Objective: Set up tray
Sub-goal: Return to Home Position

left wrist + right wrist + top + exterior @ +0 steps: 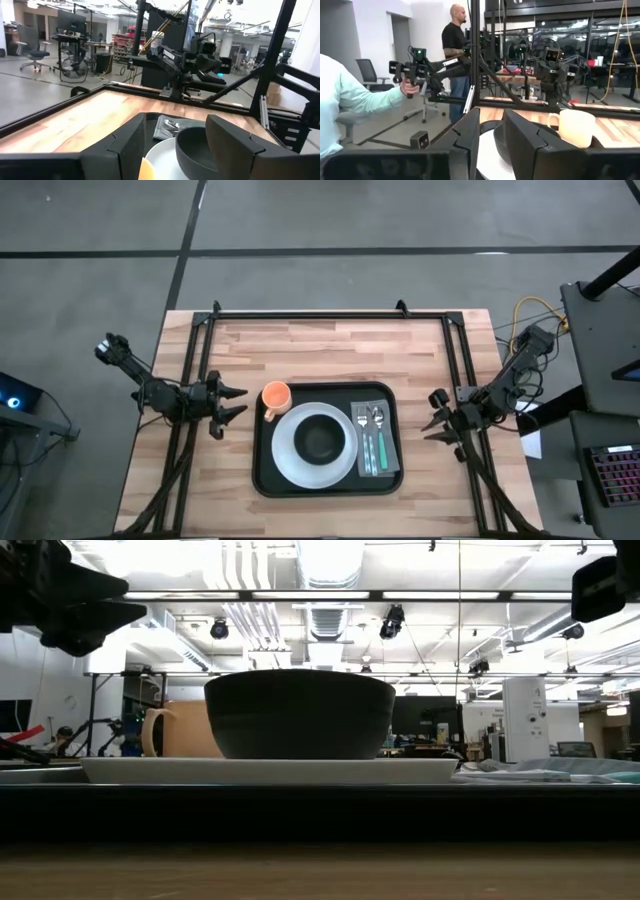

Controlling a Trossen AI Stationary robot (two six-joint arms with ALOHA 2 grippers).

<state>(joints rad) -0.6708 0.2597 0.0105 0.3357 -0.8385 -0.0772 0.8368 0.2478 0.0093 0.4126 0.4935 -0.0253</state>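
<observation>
The large black tray (326, 485) lies on the wooden table near its front edge. On it rest a white plate (290, 463) bearing a small black bowl (321, 439), an orange mug (275, 397) at the tray's far-left corner, and a grey napkin (390, 448) with cutlery (371, 438) on the right. My left gripper (236, 402) hovers open just left of the mug. My right gripper (432, 416) hovers open just right of the tray. In the low view the bowl (300, 713) stands on the plate (270, 769).
Black frame rails (330, 314) run along the table's far edge and down both sides. Bare wood (330, 350) lies between the tray and the far rail. Beyond the table, people (455, 60) stand in the right wrist view.
</observation>
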